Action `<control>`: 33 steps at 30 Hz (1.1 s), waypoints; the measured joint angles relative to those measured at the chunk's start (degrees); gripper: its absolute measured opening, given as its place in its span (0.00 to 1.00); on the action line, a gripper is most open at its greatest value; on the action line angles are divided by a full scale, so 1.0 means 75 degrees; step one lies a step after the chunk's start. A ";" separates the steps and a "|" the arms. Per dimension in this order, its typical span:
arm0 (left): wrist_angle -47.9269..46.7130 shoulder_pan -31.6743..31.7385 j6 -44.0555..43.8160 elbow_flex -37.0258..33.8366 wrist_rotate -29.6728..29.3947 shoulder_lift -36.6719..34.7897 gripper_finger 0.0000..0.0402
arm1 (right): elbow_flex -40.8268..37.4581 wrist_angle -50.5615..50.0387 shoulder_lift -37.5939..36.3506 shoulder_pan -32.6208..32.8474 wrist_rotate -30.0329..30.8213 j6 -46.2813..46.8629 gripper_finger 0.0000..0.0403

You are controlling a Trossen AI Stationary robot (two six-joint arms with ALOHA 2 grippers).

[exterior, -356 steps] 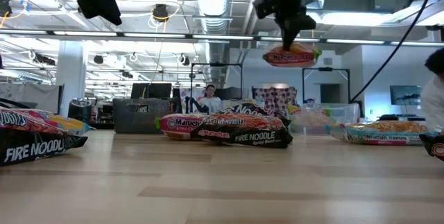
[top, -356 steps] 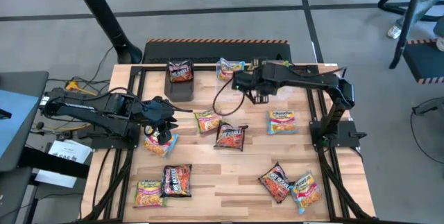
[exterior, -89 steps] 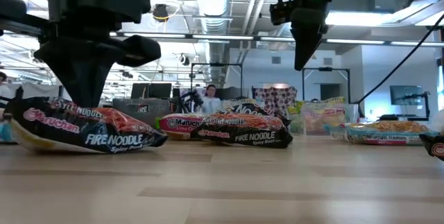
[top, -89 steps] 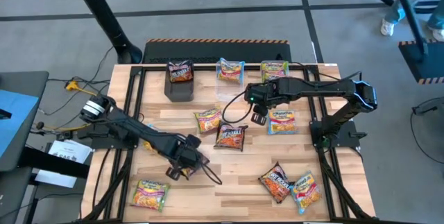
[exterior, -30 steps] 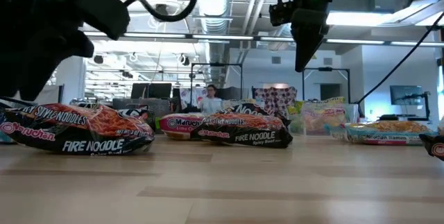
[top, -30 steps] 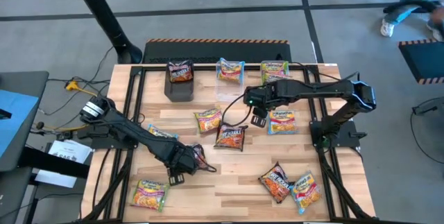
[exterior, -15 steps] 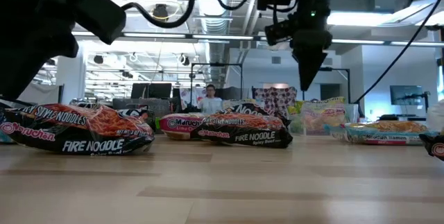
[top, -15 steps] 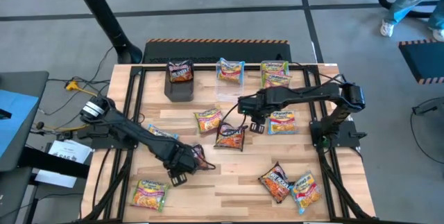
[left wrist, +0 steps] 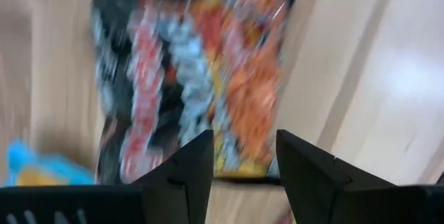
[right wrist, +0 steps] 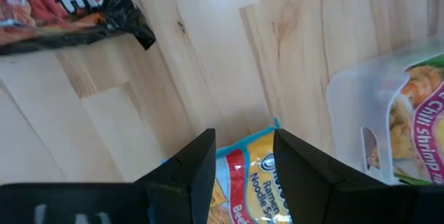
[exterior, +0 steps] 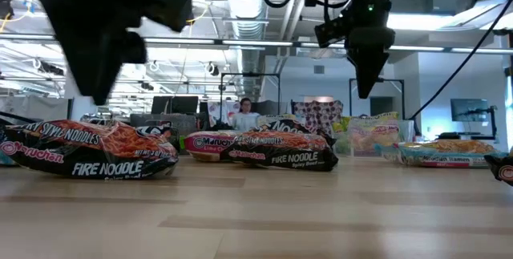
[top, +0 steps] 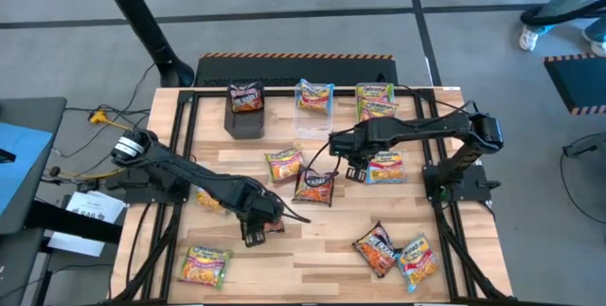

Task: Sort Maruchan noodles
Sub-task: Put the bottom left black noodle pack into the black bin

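Maruchan noodle packets lie flat, scattered over the wooden table. My left gripper hangs open, pointing down, just above a dark packet at the near left. That packet lies flat on the table, untouched. My right gripper is open, high over the table's middle. It points down over the left end of a blue-edged packet, whose corner shows between its fingers. Another dark packet lies near it.
At the far edge stand a black box topped by a dark packet and clear tubs with blue-edged and green-edged packets. More packets lie at the near left, the near right and mid-table.
My left gripper has come down and toward the near edge, above the dark packet, which has stayed flat where it was. My right gripper has come down and toward the near edge, over the blue-edged packet's left end. Both are now open.
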 joint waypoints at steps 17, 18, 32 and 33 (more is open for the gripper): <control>0.0243 0.0364 0.2366 -0.0063 -0.0123 0.0052 0.35 | 0.0000 -0.0015 -0.0001 -0.0002 -0.0002 0.0003 0.42; 0.0241 0.0371 0.2443 -0.0063 -0.0080 0.0052 0.35 | 0.0000 -0.0015 -0.0001 -0.0002 -0.0002 0.0003 0.42; 0.0241 0.0335 0.2608 -0.0066 -0.0098 0.0055 0.35 | 0.0000 -0.0012 -0.0001 -0.0011 -0.0002 0.0003 0.42; 0.0241 0.0335 0.2605 -0.0066 -0.0105 0.0055 0.35 | 0.0000 -0.0012 -0.0001 -0.0011 -0.0002 0.0003 0.42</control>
